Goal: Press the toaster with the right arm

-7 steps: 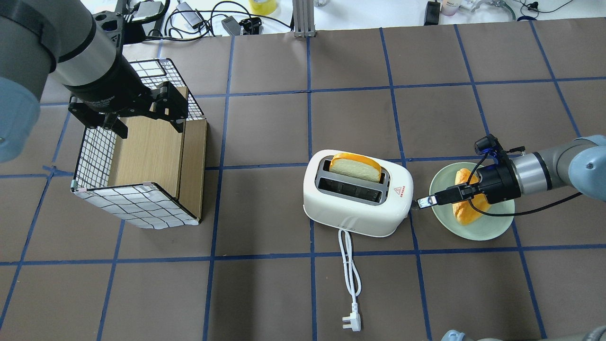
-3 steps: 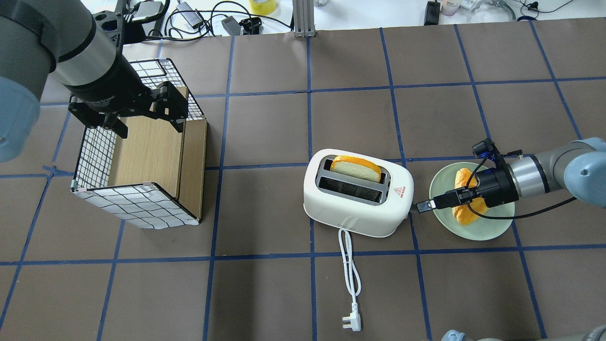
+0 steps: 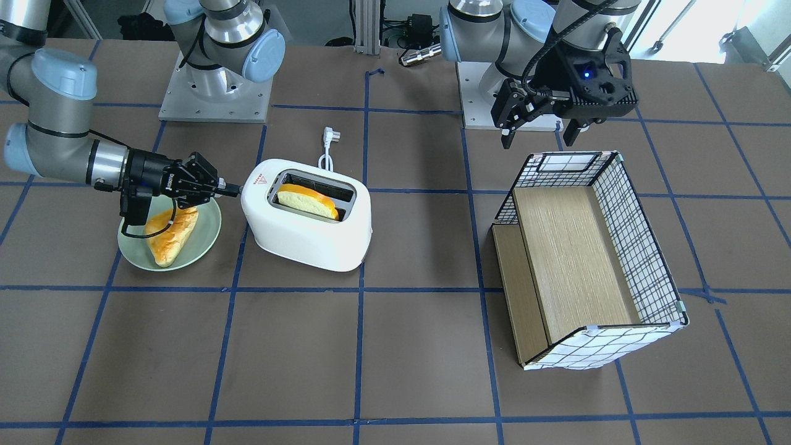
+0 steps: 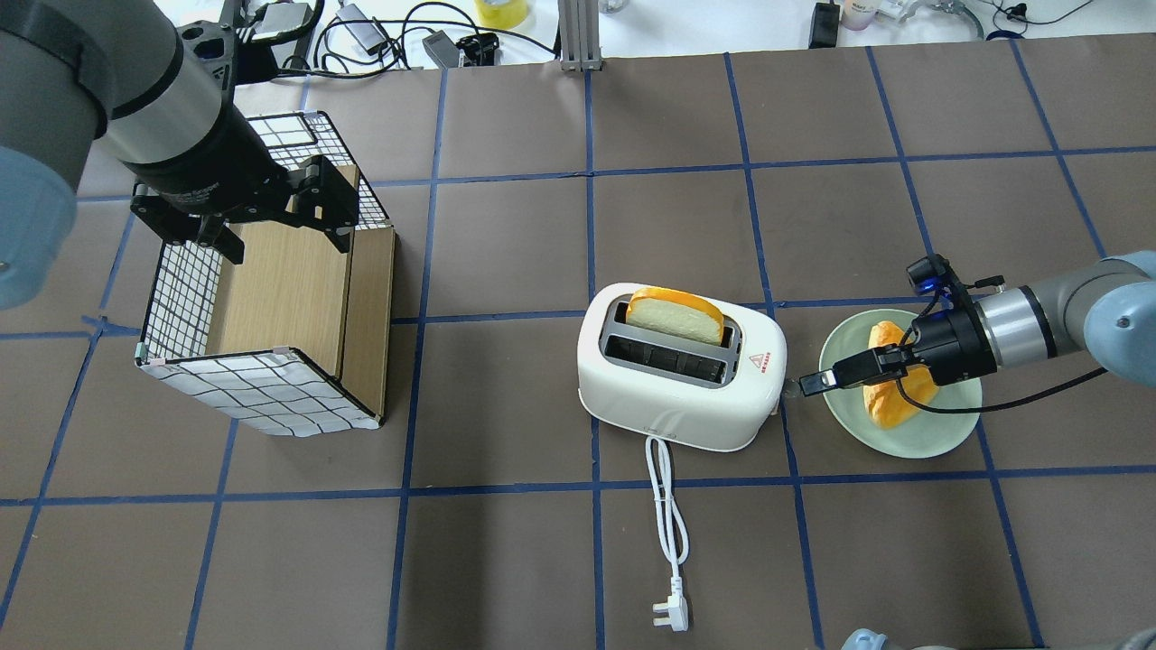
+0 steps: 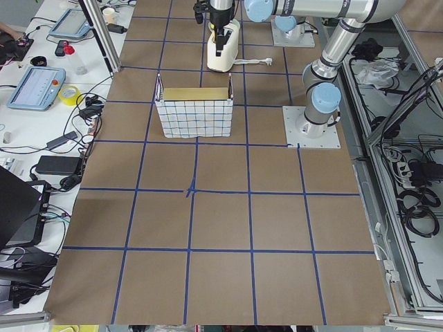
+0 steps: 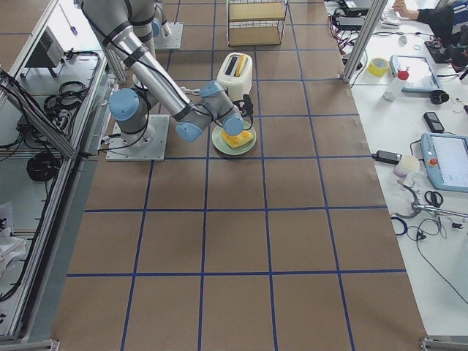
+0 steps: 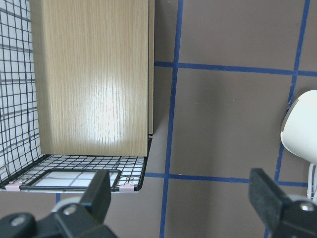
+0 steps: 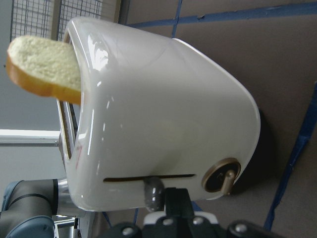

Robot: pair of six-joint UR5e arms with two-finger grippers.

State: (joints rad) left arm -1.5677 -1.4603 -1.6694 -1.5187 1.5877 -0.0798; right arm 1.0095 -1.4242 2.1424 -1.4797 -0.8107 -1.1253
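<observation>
The white two-slot toaster [image 4: 677,397] stands mid-table, with its red triangle mark toward my right arm. A slice of bread [image 4: 675,316] sticks up out of its far slot. My right gripper [image 4: 810,382] lies level and shut, its tips at the toaster's end face, empty. The right wrist view shows the toaster [image 8: 163,114] close up, with the grey lever knob [image 8: 152,191] just beside my right gripper [image 8: 176,201] and a round dial [image 8: 221,174]. My left gripper [image 4: 262,221] hangs open and empty over the wire basket [image 4: 271,393].
A green plate [image 4: 903,444] with a bread piece [image 4: 890,406] lies under my right wrist. The toaster's white cord [image 4: 668,515] and plug [image 4: 673,616] run toward the table's near edge. The basket holds a wooden shelf [image 7: 94,74]. Cables and devices line the far edge.
My right gripper dipped slightly at the toaster's end and has come back up. The bread slice sank a little and stands higher again. The left arm has not moved.
</observation>
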